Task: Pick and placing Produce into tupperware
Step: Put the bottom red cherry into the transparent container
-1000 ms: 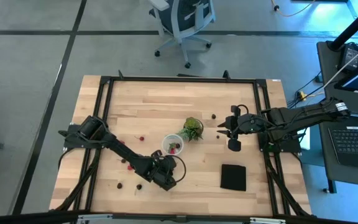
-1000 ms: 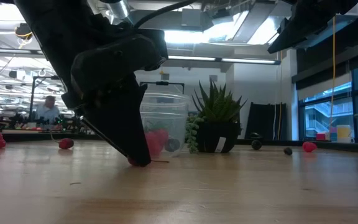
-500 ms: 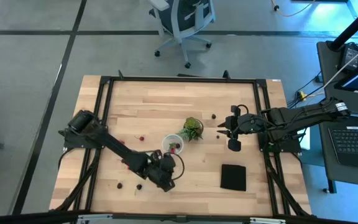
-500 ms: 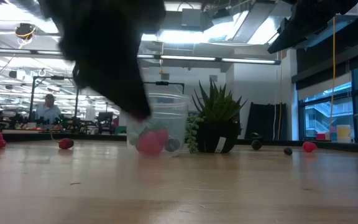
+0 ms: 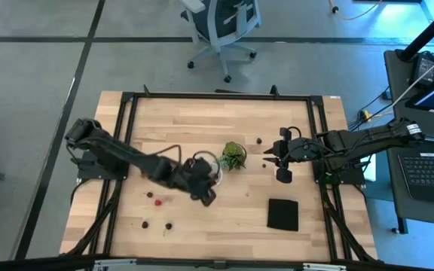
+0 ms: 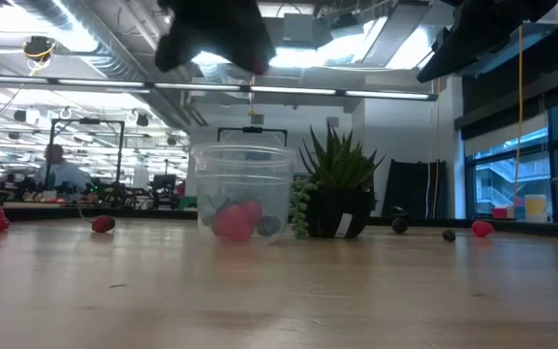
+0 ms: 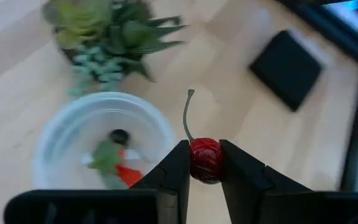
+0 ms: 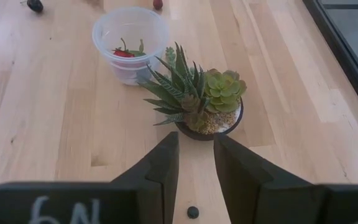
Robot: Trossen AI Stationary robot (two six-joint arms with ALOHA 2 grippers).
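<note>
A small dark red cherry [image 7: 205, 159] with a thin curved stem is pinched between the fingers of the left gripper [image 7: 204, 163], which is closed on it, near the bottom centre of the left wrist view. It is carried above the table, beside the near rim of the round translucent tupperware [image 7: 98, 143] at lower left of that frame. The cherry is judged light, smooth and somewhat slippery, probably firm; it is best taken across its round body, not by the stem.

Inside the tupperware one red strawberry piece [image 7: 128, 175] with a green top and one dark berry [image 7: 119, 135] are seen (more may be hidden). In the high view, four small berries [image 5: 155, 201] lie loose at lower left of the table and two more dark ones [image 5: 258, 139] near the potted succulent [image 5: 233, 156].

The right gripper [image 8: 195, 168] is held slightly apart, empty, near the succulent.
</note>
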